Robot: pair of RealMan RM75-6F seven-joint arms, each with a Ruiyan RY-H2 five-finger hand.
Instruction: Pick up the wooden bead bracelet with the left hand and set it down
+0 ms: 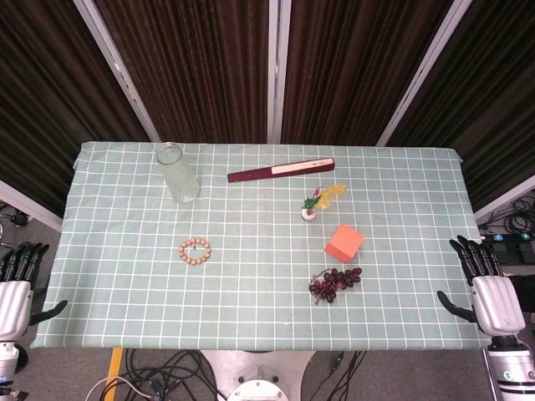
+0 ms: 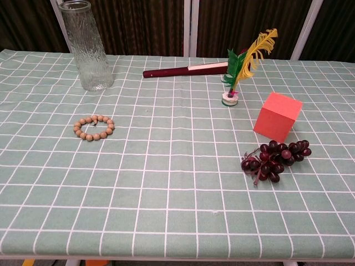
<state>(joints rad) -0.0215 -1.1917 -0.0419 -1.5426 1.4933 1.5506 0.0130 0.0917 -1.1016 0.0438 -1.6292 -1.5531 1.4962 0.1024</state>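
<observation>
I see the bracelet (image 1: 196, 251) lying flat as a closed ring on the desk (image 1: 125, 309), below the glass vase (image 1: 178, 173), well apart from my left hand (image 1: 15, 288), which hangs off the desk's left edge, fingers apart and empty. My right hand (image 1: 489, 288) is likewise spread and empty.

table: green checked cloth (image 1: 125, 276), covers whole top
far-left corner: clear glass vase (image 1: 178, 173), upright
far edge, middle: dark red closed fan (image 1: 281, 170), flat
left of centre: wooden bead bracelet (image 1: 196, 251)
right half: feather shuttlecock (image 1: 320, 202), orange cube (image 1: 344, 242), dark grape bunch (image 1: 335, 282) toward near edge
</observation>
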